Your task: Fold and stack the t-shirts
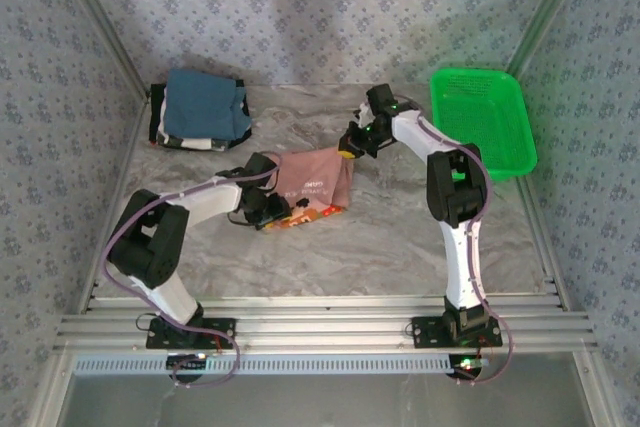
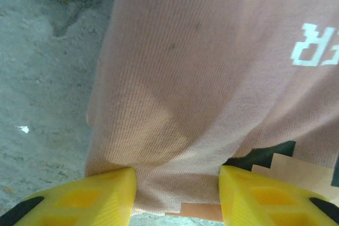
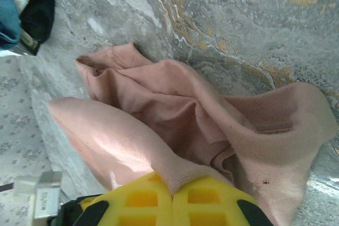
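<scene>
The salmon-pink t-shirt [image 1: 315, 182] lies partly folded at the middle of the top view, on the grey marbled tabletop [image 1: 400, 237]; its print (white lettering, a dark and orange patch) shows toward the lower edge. It is thin knit cloth, light and limp; I judge it will sag, drag and crease rather than hold a shape, so it is best taken by pinching an edge or corner through the layers, one hold at each end of a fold line, and lifted only a little so the rest slides flat. The right gripper [image 3: 172, 197], at the shirt's upper right corner in the top view, has its jaws pressed together on a ridge of the pink cloth; the left gripper [image 2: 177, 194], at the lower left corner, has its jaws spread to either side of the hem, cloth between them but not clamped. The stack of folded shirts [image 1: 205, 112], blue on top, sits in the upper left of the frame, well apart; the green basket [image 1: 478, 117] stands in the upper right.
</scene>
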### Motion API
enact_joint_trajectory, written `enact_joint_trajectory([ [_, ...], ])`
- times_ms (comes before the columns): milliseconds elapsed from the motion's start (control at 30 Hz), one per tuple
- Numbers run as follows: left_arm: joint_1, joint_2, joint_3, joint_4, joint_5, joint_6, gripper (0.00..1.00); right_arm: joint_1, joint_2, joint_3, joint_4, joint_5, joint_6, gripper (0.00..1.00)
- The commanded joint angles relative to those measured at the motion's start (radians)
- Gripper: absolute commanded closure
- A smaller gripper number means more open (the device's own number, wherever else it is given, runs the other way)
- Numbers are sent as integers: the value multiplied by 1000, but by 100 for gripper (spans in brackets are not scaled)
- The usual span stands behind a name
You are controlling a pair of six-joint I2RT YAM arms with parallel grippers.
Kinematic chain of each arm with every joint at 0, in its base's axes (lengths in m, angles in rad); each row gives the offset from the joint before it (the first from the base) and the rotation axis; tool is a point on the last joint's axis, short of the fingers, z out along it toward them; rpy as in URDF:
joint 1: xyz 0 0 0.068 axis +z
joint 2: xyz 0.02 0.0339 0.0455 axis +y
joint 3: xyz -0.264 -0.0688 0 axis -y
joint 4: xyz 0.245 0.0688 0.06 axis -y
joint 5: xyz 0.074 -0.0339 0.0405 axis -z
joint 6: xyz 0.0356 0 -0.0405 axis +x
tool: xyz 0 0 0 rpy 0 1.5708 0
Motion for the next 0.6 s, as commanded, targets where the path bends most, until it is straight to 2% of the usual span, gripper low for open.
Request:
enact_joint_trajectory([
  [0, -14, 73, -6, -94, -73, 49, 55, -26, 53, 50, -37, -35, 17, 99],
  [133, -35, 63, -1, -60, -53, 51, 52, -43, 106, 70, -61, -44, 25, 94],
  [267, -70, 9, 53, -59, -40, 48, 45, -60, 106, 57, -78, -27, -13, 75],
  [433, -73, -115, 128, -101, -25, 38, 35, -59, -31, -46, -10, -31, -23, 56],
  [567, -73, -170, 182, -142, -11, 47, 33, -36, -185, -203, 31, -20, -15, 54],
])
